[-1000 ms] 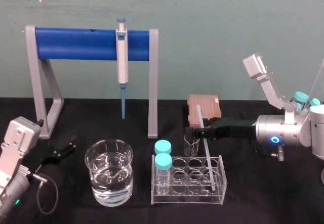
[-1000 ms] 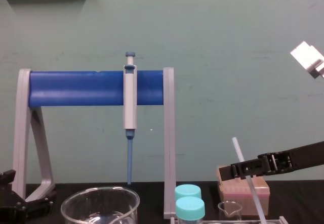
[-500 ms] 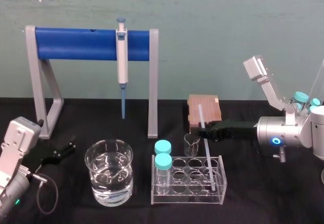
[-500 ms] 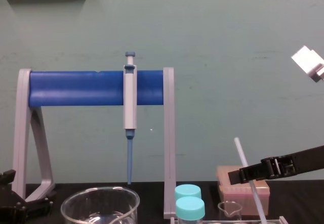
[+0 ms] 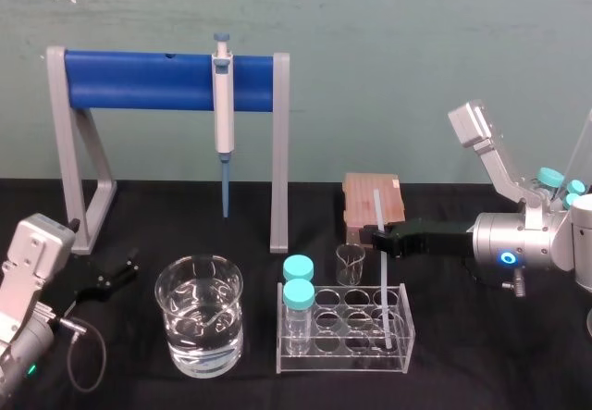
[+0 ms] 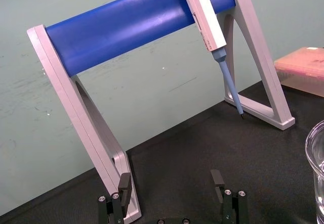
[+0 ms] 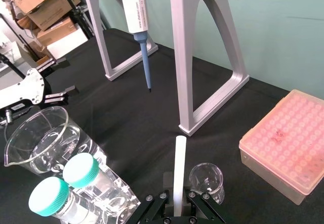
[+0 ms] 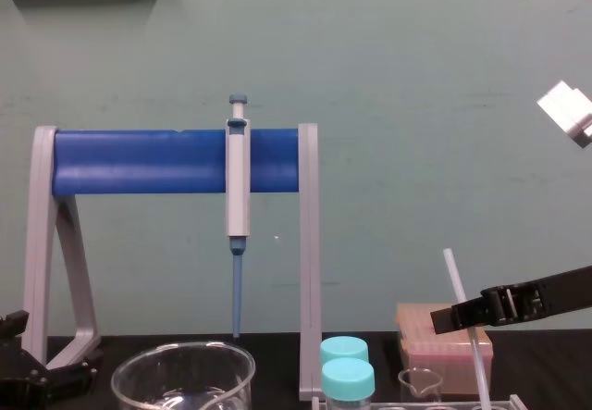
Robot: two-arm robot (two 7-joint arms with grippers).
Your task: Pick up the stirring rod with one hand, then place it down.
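Note:
The stirring rod (image 5: 382, 280) is a thin white translucent stick standing nearly upright, its lower end inside the clear tube rack (image 5: 344, 362). My right gripper (image 5: 377, 238) reaches in from the right and is shut on the rod about a third of the way down. In the right wrist view the rod (image 7: 178, 168) rises from between the closed black fingers of that gripper (image 7: 177, 206). The chest view shows the rod (image 8: 455, 280) leaning slightly, clamped by the gripper (image 8: 444, 318). My left gripper (image 5: 111, 276) rests open on the table at the near left; in its wrist view the gripper (image 6: 169, 183) holds nothing.
A grey-white pipette (image 5: 223, 95) hangs on the blue-barred stand (image 5: 139, 80) at the back. A large water beaker (image 5: 199, 313) stands left of the rack. Two teal-capped tubes (image 5: 298, 271) sit in the rack, with a small glass beaker (image 5: 350, 264) and a pink tip box (image 5: 374, 199) behind.
My right gripper has closed onto the rod and shifted right. The rod's top has moved right with it and now stands more upright.

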